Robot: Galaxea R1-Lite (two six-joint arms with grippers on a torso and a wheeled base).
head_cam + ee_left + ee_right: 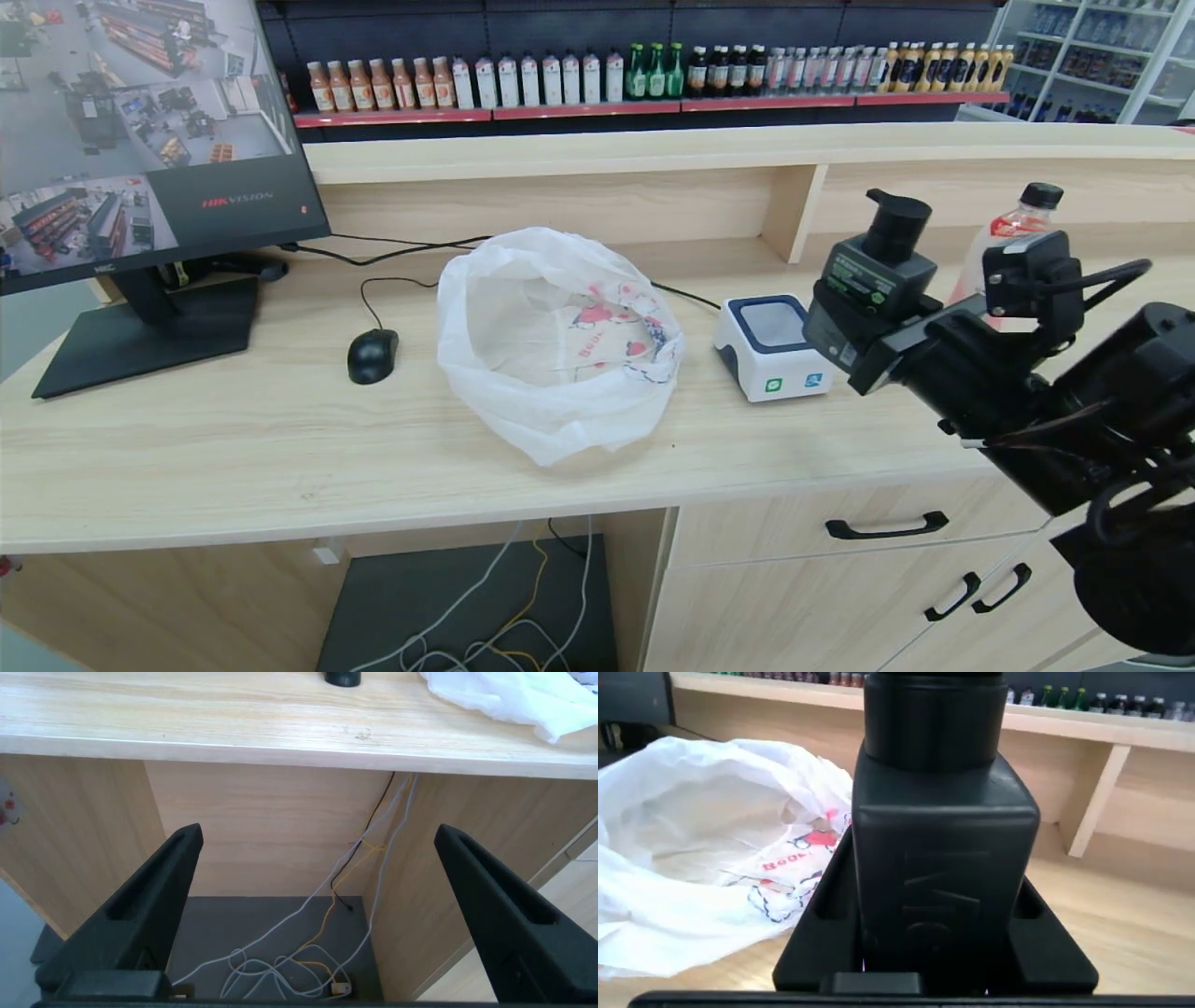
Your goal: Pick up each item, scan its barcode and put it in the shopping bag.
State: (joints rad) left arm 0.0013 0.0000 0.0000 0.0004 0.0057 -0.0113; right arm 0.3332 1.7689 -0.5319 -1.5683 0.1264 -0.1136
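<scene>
My right gripper (868, 336) is shut on a black square bottle (875, 275) with a round black cap, held tilted just right of the white barcode scanner (767, 347). In the right wrist view the black bottle (943, 859) stands between the fingers (814, 924), with the open white shopping bag (710, 849) beyond it. The shopping bag (551, 336) sits mid-counter, left of the scanner. A clear bottle with a red label (1013, 224) stands behind my right arm. My left gripper (322, 905) is held open and empty in front of the counter's front edge (187, 719).
A monitor (140, 140) and a black mouse (372, 356) occupy the counter's left part. Cables (308, 952) hang in the recess under the counter. Drawers with black handles (887, 528) are at the lower right. A raised shelf runs along the counter's back.
</scene>
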